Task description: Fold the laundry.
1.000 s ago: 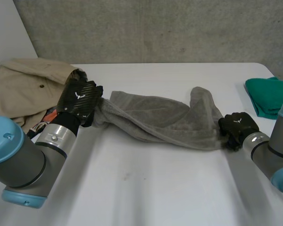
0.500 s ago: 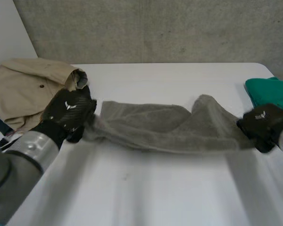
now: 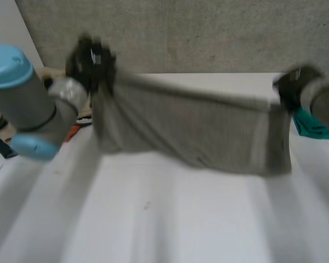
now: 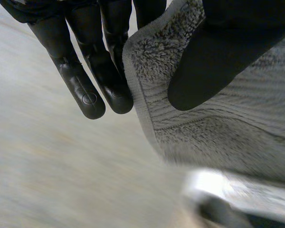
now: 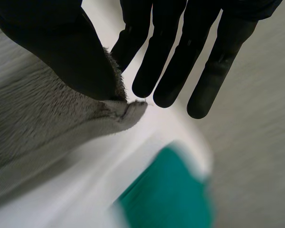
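The grey towel [image 3: 192, 129] hangs spread in the air over the far half of the counter [image 3: 170, 219]. It is stretched wide between the two hands, with its top edge taut and its left corner higher than its right.

The left robot hand [image 3: 90, 59] has the towel's upper corner above the counter's far left corner. In its wrist view the thumb presses the hemmed corner against the fingers [image 4: 83, 88], so the hand is clamped on the towel.

The right robot hand [image 3: 293, 87] has the opposite upper corner near the counter's far right edge. There the thumb pins the very tip of the corner, the straight fingers [image 5: 157, 52] reaching past it, and this hand too is clamped on the towel.

Whether the lower hem touches the counter I cannot tell. A teal cloth [image 3: 312, 127] lies at the counter's right edge, just beside the right arm.
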